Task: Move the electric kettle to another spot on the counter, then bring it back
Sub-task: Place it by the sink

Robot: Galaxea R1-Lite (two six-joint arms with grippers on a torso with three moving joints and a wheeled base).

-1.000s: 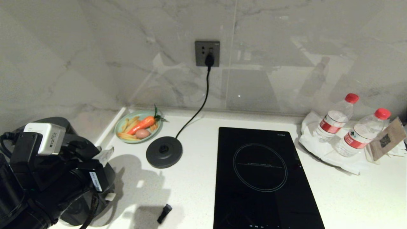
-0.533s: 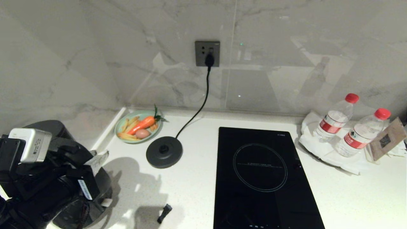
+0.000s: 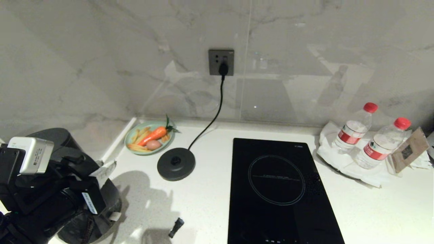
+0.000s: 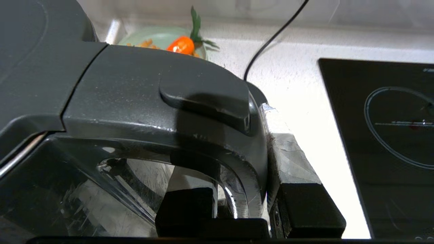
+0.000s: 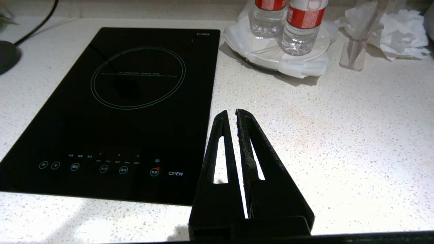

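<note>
**Kettle held by its handle at the counter's left end**

The electric kettle (image 3: 67,176) sits at the left end of the counter (image 3: 203,210), off its base disc (image 3: 176,164). It looks rigid, smooth and top-heavy, so the loop handle (image 4: 190,112) seems the best hold. The left gripper (image 4: 244,206) clamps that handle narrowly. The right gripper (image 5: 234,117), fingers nearly together, hovers empty beside the induction hob (image 5: 118,112).

The right gripper (image 5: 232,113) hangs over the counter (image 5: 356,135) beside the hob (image 5: 112,112) — fingers pressed together.
</note>
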